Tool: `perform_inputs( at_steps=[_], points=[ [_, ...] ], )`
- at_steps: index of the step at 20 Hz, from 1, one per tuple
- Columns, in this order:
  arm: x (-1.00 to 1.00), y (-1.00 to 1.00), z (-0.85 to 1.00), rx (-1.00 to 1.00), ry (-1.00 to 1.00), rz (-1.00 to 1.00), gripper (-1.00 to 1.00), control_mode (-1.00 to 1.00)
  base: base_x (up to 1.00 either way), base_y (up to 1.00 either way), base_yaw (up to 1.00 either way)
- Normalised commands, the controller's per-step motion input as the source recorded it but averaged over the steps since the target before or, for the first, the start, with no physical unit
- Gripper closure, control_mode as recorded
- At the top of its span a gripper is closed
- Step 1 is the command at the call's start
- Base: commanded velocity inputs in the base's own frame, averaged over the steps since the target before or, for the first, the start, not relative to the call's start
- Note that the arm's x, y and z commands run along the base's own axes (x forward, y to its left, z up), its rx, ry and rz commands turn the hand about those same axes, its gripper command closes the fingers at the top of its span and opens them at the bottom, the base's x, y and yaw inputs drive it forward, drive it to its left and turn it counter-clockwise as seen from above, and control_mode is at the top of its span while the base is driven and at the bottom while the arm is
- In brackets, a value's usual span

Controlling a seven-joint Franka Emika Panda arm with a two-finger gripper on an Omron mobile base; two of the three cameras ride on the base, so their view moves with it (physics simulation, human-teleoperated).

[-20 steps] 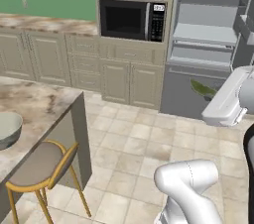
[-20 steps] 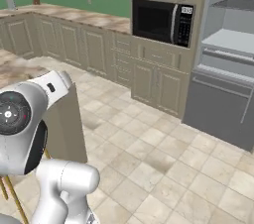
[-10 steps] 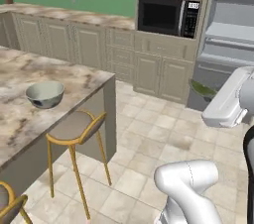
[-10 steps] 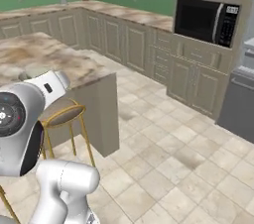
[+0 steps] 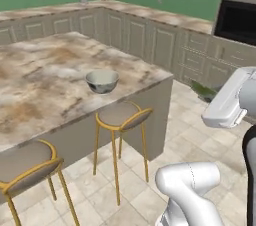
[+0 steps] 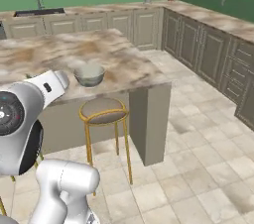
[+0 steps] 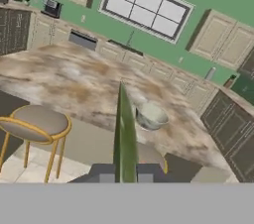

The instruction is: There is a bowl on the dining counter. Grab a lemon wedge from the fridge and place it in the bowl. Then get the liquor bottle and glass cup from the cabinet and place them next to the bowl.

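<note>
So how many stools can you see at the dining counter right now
2. One stool stands tucked at the counter's corner, just below the bowl. The other stool sits further along the same side, at the picture's left edge. More may be out of frame.

The marbled beige stone worktop (image 5: 45, 75) lies bare all around the small grey-green ceramic bowl (image 5: 102, 80), leaving open approach from above and every side. Below its near edge, two round grey-cushioned stools with yellow metal legs (image 5: 118, 116) stand in the way of a low reach.

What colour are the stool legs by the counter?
Golden yellow stool legs, clearest in the left base view.
</note>
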Motion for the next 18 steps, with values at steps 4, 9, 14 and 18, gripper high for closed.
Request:
perform_inputs(
  at_steps=[4,9,14,18],
  points=[
    [0.00,0.00,0.00,0.00,0.00,0.00,1.00,1.00,0.71,-0.50,0.58],
    [0.00,0.00,0.00,0.00,0.00,0.00,1.00,1.00,0.72,-0.48,0.58],
    [0.00,0.00,0.00,0.00,0.00,0.00,1.00,1.00,0.61,-0.48,0.49],
    [0.00,0.00,0.00,0.00,0.00,0.00,1.00,1.00,0.66,-0.38,0.32]
  ],
)
